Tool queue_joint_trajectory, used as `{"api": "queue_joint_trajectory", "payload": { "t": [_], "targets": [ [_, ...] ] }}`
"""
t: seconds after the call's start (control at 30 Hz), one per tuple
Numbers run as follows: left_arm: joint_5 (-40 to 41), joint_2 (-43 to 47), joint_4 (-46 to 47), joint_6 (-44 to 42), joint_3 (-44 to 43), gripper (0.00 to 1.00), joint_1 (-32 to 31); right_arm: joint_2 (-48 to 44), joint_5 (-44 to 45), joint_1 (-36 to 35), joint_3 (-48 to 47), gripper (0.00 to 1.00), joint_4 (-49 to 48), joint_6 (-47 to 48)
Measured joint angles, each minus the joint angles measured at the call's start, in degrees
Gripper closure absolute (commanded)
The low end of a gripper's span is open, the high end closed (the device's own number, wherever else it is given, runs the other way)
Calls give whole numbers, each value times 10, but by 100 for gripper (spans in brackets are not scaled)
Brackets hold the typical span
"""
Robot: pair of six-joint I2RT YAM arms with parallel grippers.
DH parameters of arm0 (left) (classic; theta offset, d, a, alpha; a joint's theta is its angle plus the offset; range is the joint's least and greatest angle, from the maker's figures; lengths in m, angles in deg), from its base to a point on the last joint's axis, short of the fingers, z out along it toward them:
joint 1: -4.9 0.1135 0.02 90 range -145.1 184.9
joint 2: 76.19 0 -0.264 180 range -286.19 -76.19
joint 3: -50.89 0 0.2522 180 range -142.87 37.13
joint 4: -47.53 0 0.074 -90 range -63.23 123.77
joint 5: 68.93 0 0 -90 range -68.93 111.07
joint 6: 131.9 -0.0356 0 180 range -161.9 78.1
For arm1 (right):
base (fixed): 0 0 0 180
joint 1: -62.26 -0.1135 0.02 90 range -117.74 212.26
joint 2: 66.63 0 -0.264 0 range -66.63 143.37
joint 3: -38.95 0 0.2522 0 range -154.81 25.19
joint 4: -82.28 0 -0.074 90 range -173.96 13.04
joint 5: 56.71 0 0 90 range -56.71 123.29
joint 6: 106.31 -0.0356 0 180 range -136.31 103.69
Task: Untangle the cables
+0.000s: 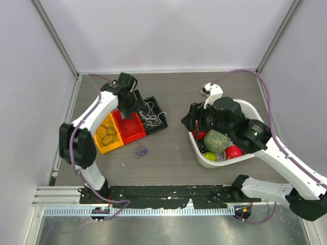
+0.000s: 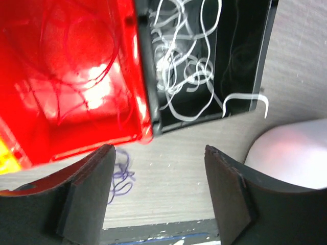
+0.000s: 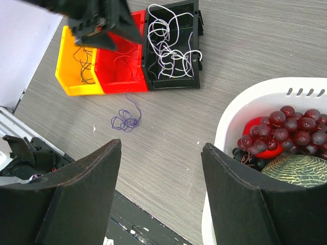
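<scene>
The left gripper [image 2: 157,150] is seen open and empty over the red bin [image 2: 140,102], where a thin red cable [image 2: 56,102] is laid. A white cable [image 2: 184,66] is piled in the adjoining black bin [image 2: 240,51] and a dark cable [image 3: 84,64] in the yellow bin [image 3: 66,56]. A purple cable [image 3: 126,120] is strewn on the table [image 3: 245,46]. The right gripper [image 3: 160,148] is held open by the white basket [image 3: 255,97].

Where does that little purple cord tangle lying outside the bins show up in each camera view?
Top external: the loose purple string-like cord tangle lies left of centre on the grey table, just below the bins.
Left wrist: the tangle is at lower left, under the bin's corner.
Right wrist: the tangle is left of centre.
Shared landmark: the red plastic bin, right beside it.
</scene>
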Motion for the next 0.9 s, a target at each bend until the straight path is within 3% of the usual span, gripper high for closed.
{"api": "queue_joint_trajectory", "payload": {
  "t": [0.1,0.23,0.4,0.5,0.73,0.9],
  "targets": [
    [-14,97,16,-11,92,31,0,2,-2,0,2,31,0,0],
    [-33,236,23,-17,226,30,-10,16,-12,0,3,30,-5,-1],
    [-45,326,37,-13,361,27,-57,41,-29,0,7,31,-15,-2],
    [-52,330,44,-10,404,29,-65,54,-39,0,7,31,-17,-5],
    [-68,250,119,-9,422,48,-65,51,-59,0,23,32,-20,-24],
    [-70,183,159,-10,422,76,-77,39,-66,0,37,32,-20,-39]
  ]
}}
